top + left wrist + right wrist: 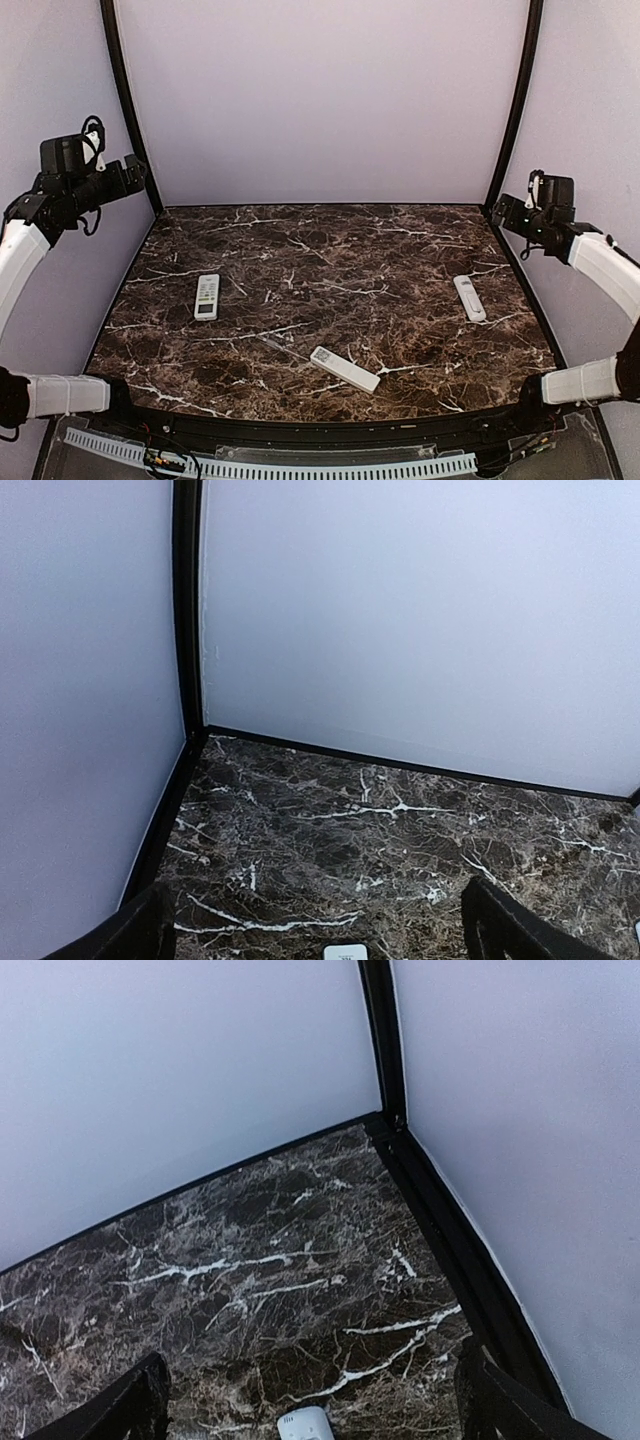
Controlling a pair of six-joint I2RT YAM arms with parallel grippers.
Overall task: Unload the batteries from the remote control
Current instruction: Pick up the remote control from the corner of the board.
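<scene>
The dark marble counter (330,250) carries three white remote controls and no loose battery shows anywhere on it. Both arms are raised clear of it: the left gripper (318,888) hangs over the 10 o'clock corner and the right gripper (312,1358) over the 2 o'clock corner. Each wrist view shows its fingers spread wide with only bare marble between them, so neither holds anything.

The left remote (206,296) lies at 9 o'clock, buttons up. The near remote (344,369) lies slantwise at about 6 o'clock. The slim right remote (469,297) lies at 3 o'clock. A white end of a remote just shows at the bottom edge of each wrist view.

The batteries are judged to be inside the remotes, their covers apparently on; which faces hold the covers cannot be told. The task looks unstarted, at the approach step. The next move calls for one arm to descend on a remote, likely to steady or turn it so the other can slide the cover off.
</scene>
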